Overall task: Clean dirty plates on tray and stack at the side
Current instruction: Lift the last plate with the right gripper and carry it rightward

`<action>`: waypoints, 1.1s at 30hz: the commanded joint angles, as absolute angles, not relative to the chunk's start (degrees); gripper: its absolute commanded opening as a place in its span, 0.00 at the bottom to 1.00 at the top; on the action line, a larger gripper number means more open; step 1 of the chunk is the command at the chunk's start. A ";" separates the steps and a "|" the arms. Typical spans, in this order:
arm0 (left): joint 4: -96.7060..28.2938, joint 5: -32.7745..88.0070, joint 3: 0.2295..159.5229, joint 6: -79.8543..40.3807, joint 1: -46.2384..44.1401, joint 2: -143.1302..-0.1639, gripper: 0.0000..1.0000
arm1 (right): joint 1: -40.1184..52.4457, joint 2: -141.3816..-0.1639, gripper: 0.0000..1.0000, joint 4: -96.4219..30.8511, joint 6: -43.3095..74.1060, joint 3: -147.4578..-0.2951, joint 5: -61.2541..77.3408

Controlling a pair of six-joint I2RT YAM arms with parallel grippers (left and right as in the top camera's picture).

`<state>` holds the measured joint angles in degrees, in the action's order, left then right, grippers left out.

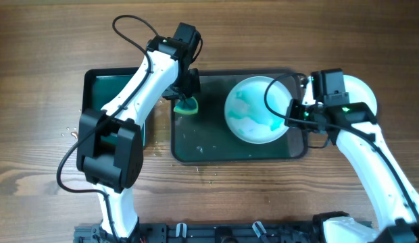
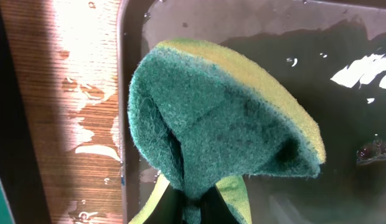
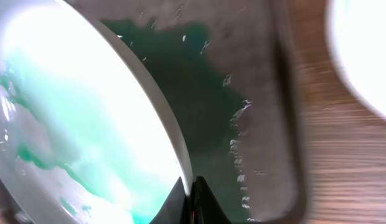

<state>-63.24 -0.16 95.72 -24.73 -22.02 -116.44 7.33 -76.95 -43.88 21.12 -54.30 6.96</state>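
**Wet plate pinched by its rim, sponge over the tray: watch for a slip.**

Overhead: your right hand [image 1: 295,112] pinches the rim of the round white plate smeared with teal [image 1: 255,110], which is in the right half of the large dark grey-green rectangular tray [image 1: 196,152]. Your left hand [image 1: 185,93] clamps a green-and-yellow sponge [image 1: 187,106] over the tray's left end. A white plate [image 1: 363,91] lies on the wood-grain tabletop [image 1: 47,169] just right of the tray. Left wrist: the sponge is squeezed into a fold, and water beads inside the tray and on the tabletop beside its left rim. Right wrist: your grip is only on the plate's edge. With that slick film, scrubbing pressure could pivot the plate or slide it free.
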 commanded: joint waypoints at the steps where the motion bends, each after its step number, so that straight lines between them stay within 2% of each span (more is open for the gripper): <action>1: -62.37 -0.43 95.07 -24.38 -22.39 -115.50 0.04 | 7.31 -73.54 0.04 -45.93 21.67 -57.52 -3.66; 5: -61.84 0.71 94.72 -24.51 -22.39 -115.74 0.04 | 7.90 -72.58 0.04 -47.53 21.74 -58.15 -9.50; 10: -61.89 1.67 94.72 -24.49 -22.39 -116.40 0.04 | 13.41 -72.51 0.04 -47.44 23.53 -58.19 -20.47; 25: -61.89 3.14 94.72 -24.47 -22.39 -117.01 0.04 | 45.69 -72.53 0.04 -47.20 23.66 -58.30 -71.35; 33: -61.87 3.20 94.72 -24.47 -22.39 -117.01 0.04 | 51.37 -72.53 0.04 -39.97 10.31 -58.30 -85.30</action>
<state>-61.91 2.26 95.20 -24.73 -22.17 -116.46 50.30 -73.52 -43.16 18.20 -56.77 -73.12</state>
